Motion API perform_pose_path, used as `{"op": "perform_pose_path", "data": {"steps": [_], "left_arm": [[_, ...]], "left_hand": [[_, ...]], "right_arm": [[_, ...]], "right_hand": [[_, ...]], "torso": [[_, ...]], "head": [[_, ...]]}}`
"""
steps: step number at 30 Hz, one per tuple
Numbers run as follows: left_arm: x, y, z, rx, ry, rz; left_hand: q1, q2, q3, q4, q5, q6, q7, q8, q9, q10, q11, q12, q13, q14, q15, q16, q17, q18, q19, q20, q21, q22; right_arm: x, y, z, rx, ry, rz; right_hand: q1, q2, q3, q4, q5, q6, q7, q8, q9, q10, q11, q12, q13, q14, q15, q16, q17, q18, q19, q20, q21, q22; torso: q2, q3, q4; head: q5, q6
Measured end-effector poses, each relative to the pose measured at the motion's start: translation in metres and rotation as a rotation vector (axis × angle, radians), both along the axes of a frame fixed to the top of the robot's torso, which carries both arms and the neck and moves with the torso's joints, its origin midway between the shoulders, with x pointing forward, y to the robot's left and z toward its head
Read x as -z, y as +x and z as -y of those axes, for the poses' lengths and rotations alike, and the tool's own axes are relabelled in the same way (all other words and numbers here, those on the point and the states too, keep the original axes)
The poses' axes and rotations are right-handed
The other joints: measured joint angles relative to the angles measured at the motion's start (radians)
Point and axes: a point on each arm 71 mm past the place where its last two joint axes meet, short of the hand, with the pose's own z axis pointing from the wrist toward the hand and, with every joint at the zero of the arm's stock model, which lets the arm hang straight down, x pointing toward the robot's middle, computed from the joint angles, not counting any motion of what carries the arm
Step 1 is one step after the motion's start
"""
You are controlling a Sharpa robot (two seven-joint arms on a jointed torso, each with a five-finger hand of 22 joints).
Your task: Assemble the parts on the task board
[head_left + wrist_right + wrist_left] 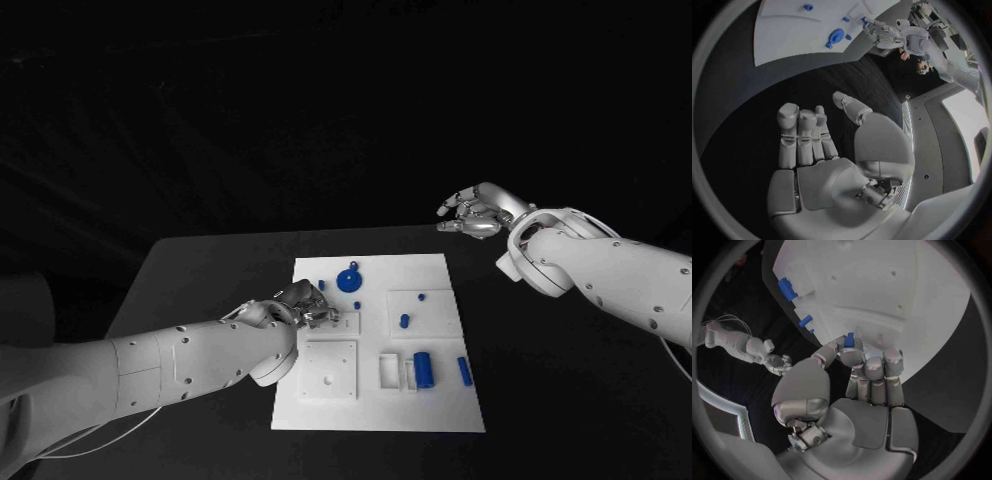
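Note:
The white task board (433,272) lies in the middle of the black table. My left hand (300,306) hovers over the board's left edge and pinches a small blue part (849,340) between thumb and a fingertip (852,357). On the board sit a round blue part (349,279), a small blue peg (404,321), a blue block (423,366) and a blue bar (464,371). My right hand (476,212) hangs above the table beyond the board's far right corner, with fingers (804,137) apart and nothing in it.
A raised white square plate (329,370) and a white slotted holder (391,371) occupy the board's near half. Bare black table (202,270) surrounds the board on all sides. The right wrist view also catches the board (786,30) and the left hand (879,31).

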Motion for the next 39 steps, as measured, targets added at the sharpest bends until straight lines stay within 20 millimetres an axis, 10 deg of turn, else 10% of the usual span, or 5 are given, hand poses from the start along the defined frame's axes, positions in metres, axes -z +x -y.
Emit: {"op": "perform_pose_path", "data": {"steps": [39], "left_arm": [[0.012,0.0,0.001,-0.018,0.026,-0.053]], "left_hand": [[-0.005,0.005,0.0,0.005,-0.009,0.0,0.0,0.003,0.001,0.0,0.0,0.0,-0.002,-0.001,-0.002,0.0,0.0,0.0,0.0,0.0,0.0,0.001]], "right_arm": [[0.0,-0.001,-0.003,-0.008,0.003,-0.004]], "right_hand": [[-0.004,0.004,-0.003,0.003,0.008,0.0,0.002,0.0,0.001,0.0,0.0,0.0,-0.001,-0.001,0.001,0.0,0.0,0.0,0.0,0.0,0.0,0.0]], "torso": [[0.0,0.0014,-0.0012]], "head": [[0.0,-0.008]]}}
